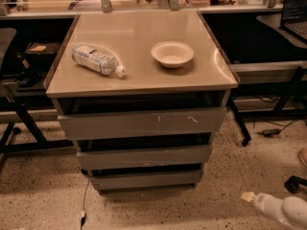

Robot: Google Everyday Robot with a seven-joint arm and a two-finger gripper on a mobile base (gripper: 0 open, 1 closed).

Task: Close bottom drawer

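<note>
The bottom drawer [146,179] is the lowest of three grey drawers in the cabinet, with a low plain front. Its front sits nearly in line with the middle drawer [144,156] above it. The top drawer [143,122] has a taller front with orange scratch marks. My gripper [248,197] is at the lower right, low over the floor, well to the right of the bottom drawer and apart from it. Only its pale tip and the white arm [283,210] show.
A plastic bottle [97,59] lies on its side and a white bowl [172,53] stands on the cabinet top. Dark desks flank the cabinet. A desk leg with a caster [245,141] and cables are at the right. A black cable [84,205] hangs at the cabinet's lower left.
</note>
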